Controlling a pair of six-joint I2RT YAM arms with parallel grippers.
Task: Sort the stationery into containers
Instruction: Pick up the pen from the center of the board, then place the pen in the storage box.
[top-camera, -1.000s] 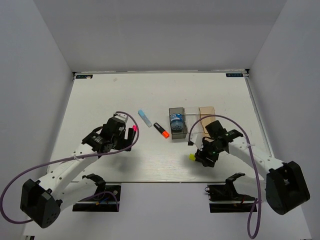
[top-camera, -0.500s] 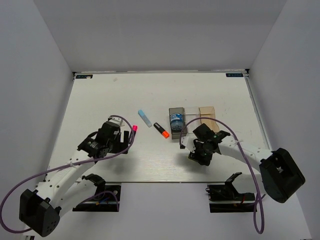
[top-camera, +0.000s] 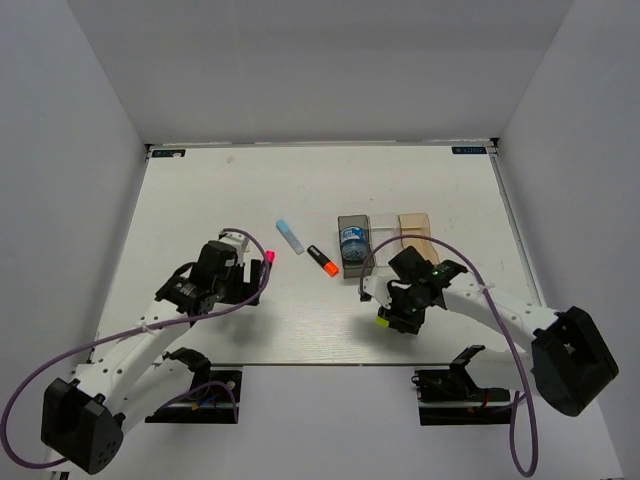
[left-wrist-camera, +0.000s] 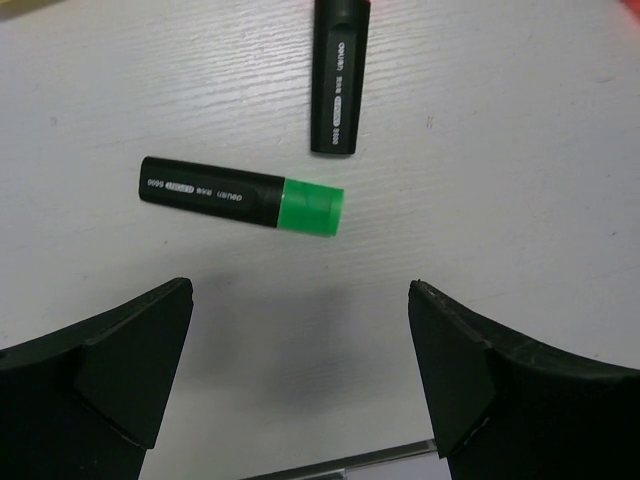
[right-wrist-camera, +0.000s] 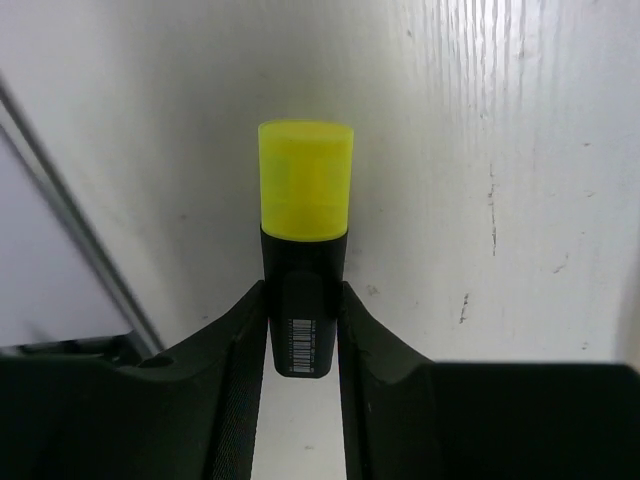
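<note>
Right gripper (right-wrist-camera: 300, 295): since a second ago swung a little to the left and drawn in from half-wide to narrow. It is now clamped on the black barrel of the yellow highlighter (right-wrist-camera: 305, 180), one finger against each side; whether the piece is off the surface cannot be told. Left gripper (left-wrist-camera: 300, 300): pulled back slightly over the same second, jaws at full spread, holding nothing, poised above the green highlighter (left-wrist-camera: 240, 193). That piece lies crosswise to the jaws, cap to the right, with a second black barrel (left-wrist-camera: 338, 80) just beyond it, cap cropped. Governing relation: the yellow highlighter's long axis runs straight out along the right gripper's line of reach, cap leading and the rear end gripped. The three bins sit just beyond that gripper toward the far side, the clear bin (top-camera: 385, 250) closest, the dark grey bin (top-camera: 353, 268) to its left and the tan bin (top-camera: 414, 228) to its right. The right arm is the nearer one to all three. Judgement: a short lift and turn toward the bins comes next. The dark grey bin already holds the blue-and-white item (top-camera: 351, 240). Loose on the table are an orange highlighter (top-camera: 322, 260) and a light-blue stick (top-camera: 290, 236). View notes: only the right wrist view shows finger contact, while the overhead shows just the yellow cap peeping out; only the overhead shows the bins; the green highlighter appears in the left wrist view alone
</note>
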